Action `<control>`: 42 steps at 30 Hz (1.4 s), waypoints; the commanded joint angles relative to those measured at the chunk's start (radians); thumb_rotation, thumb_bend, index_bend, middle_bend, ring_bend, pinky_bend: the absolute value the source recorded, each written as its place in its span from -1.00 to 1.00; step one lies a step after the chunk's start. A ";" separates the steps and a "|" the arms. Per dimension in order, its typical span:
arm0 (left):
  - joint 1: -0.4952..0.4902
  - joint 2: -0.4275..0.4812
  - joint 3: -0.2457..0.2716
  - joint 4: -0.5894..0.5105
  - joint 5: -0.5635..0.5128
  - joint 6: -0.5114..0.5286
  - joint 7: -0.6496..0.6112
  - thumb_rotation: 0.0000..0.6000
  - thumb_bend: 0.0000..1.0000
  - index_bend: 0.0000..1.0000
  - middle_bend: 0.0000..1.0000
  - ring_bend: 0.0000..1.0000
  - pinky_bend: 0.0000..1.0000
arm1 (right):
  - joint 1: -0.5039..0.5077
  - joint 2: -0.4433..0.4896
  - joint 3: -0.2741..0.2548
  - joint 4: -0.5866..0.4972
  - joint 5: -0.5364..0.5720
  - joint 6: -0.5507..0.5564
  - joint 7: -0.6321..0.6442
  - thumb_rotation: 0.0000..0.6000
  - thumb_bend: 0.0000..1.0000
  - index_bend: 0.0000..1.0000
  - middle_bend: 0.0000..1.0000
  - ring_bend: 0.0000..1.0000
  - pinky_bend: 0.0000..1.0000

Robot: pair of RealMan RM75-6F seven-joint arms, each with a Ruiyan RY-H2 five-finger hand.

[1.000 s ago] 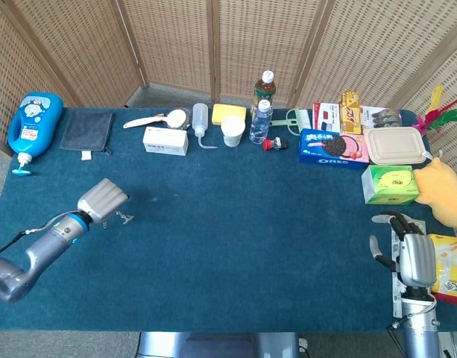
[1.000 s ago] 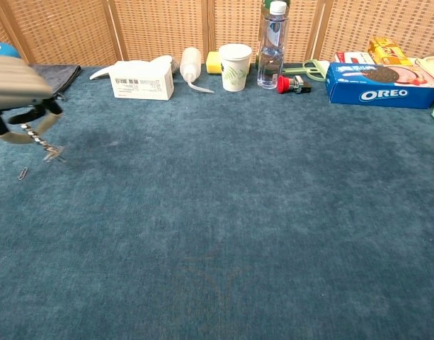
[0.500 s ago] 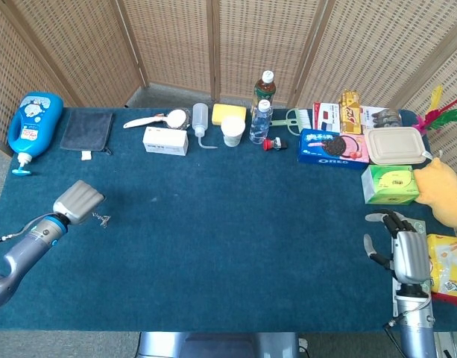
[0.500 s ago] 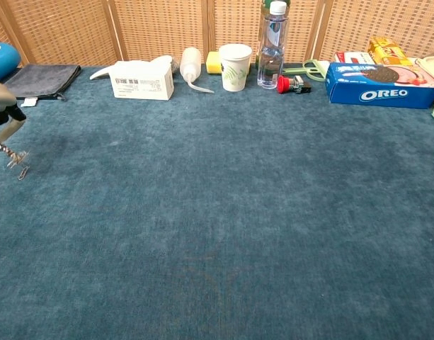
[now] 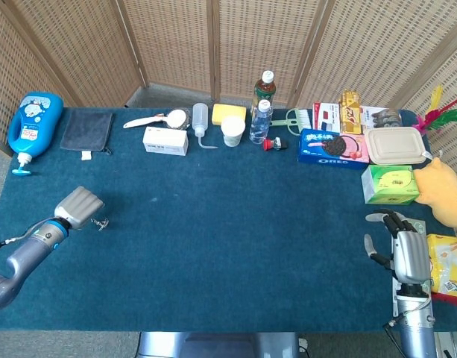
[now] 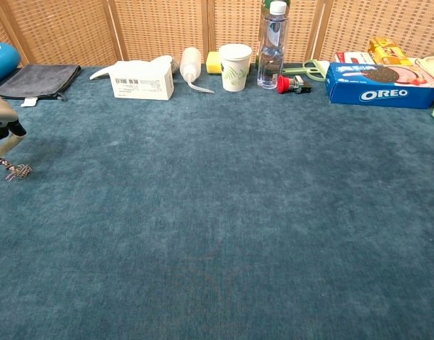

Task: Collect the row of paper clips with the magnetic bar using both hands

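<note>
Paper clips (image 5: 101,222) are what you are after, and in the head view they show as a small silvery clump hanging just off the front of your left hand (image 5: 79,206), low over the blue table (image 5: 228,246) near its left edge. That hand is curled closed; the magnetic bar itself sticks out from under the fingers, but you cannot tell from here exactly how it is gripped. Your right hand (image 5: 407,253) sits at the far right edge, well apart from the clips, fingers loosely spread and holding nothing.

In the chest view, only a sliver of the left hand (image 6: 0,113) shows at the left border, with the bar sticking out of it and the clips (image 6: 13,168) in a bunch at the tip that touches or nearly touches the cloth. The right hand is out of this view.

Judge the clips as very light, stiff little wires held to each other by magnetism alone, so the bunch's outer edge is probably weakly attached and could drop off with a jerk or a drag across the nap. Keep your hold on the bar's body rather than near its loaded end, move it smoothly, and lift before travelling. If you bring the right hand in, take the bar's free end, not the clips.
</note>
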 commanded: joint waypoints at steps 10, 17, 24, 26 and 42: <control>0.001 -0.009 0.004 -0.001 0.005 -0.011 0.007 1.00 0.31 0.32 0.50 0.61 0.50 | -0.001 -0.001 0.000 0.005 0.003 0.001 0.005 1.00 -0.15 -0.23 -0.29 -0.43 -0.17; 0.000 0.000 -0.014 -0.015 0.010 0.014 -0.006 1.00 0.31 0.32 0.50 0.61 0.50 | -0.002 -0.001 0.000 0.006 0.006 0.001 0.007 1.00 -0.15 -0.23 -0.29 -0.43 -0.17; -0.006 0.046 -0.055 -0.060 0.011 0.064 -0.027 1.00 0.31 0.32 0.50 0.61 0.49 | 0.001 0.000 0.002 0.003 0.003 0.003 0.006 1.00 -0.15 -0.23 -0.29 -0.43 -0.17; -0.007 0.056 -0.061 -0.072 0.010 0.071 -0.030 1.00 0.31 0.32 0.50 0.61 0.49 | 0.000 0.002 0.001 0.003 0.003 0.003 0.006 1.00 -0.15 -0.23 -0.29 -0.43 -0.17; -0.005 0.130 -0.111 -0.116 -0.029 0.112 -0.022 1.00 0.31 0.33 0.50 0.60 0.50 | 0.001 -0.003 0.002 0.010 0.006 0.001 0.012 1.00 -0.15 -0.23 -0.29 -0.42 -0.17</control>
